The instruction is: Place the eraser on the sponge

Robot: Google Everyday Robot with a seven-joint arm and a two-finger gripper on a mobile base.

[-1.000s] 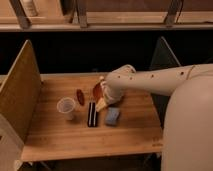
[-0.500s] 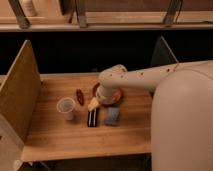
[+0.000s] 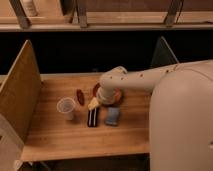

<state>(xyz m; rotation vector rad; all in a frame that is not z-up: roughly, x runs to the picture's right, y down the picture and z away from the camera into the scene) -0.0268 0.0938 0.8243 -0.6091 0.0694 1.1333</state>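
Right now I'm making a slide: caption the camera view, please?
The gripper at the far end of the eraser, the sponge beside it on the wooden table.

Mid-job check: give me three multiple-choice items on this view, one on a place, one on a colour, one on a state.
1. Where does the eraser lie, relative to the sponge and the cup?
A. on top of the sponge
B. on the table between the two
C. inside the cup

2. What colour is the sponge?
A. blue-grey
B. yellow
C. green

3. How does the cup stand?
A. on its side
B. upright, mouth up
C. upside down

Answers:
1. B: the black block rests on the wood beside the sponge, with the gripper at its far end.
2. A: the pad looks blue-grey.
3. B: its open rim faces up.
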